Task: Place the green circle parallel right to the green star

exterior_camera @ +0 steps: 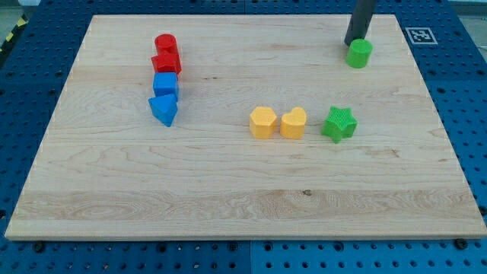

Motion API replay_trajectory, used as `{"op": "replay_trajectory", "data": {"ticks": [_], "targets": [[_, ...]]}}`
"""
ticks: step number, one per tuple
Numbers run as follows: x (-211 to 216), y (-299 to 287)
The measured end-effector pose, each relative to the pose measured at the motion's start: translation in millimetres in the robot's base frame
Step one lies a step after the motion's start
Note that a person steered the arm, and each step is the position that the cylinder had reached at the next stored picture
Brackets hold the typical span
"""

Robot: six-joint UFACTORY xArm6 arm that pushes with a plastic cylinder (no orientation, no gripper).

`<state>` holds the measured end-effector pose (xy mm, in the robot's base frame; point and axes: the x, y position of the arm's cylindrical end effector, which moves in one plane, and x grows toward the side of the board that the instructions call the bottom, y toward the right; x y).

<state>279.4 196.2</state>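
The green circle (360,53) sits near the view's top right of the wooden board. The green star (338,124) lies lower, right of the board's middle, a little left of and well below the circle. My tip (352,42) stands at the circle's upper left edge, touching or almost touching it. The dark rod rises from there out of the view's top.
A yellow hexagon (263,122) and a yellow heart (294,122) lie in a row just left of the star. At the left, two red blocks (166,53) and two blue blocks (164,97) form a column. The board's right edge (449,137) is near.
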Motion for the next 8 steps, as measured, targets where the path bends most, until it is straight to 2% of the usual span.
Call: {"op": "replay_trajectory", "data": {"ticks": [1,4,5,7,8], "targets": [[23,0],[138,0],[153,14],[167,90],[172,106]]}}
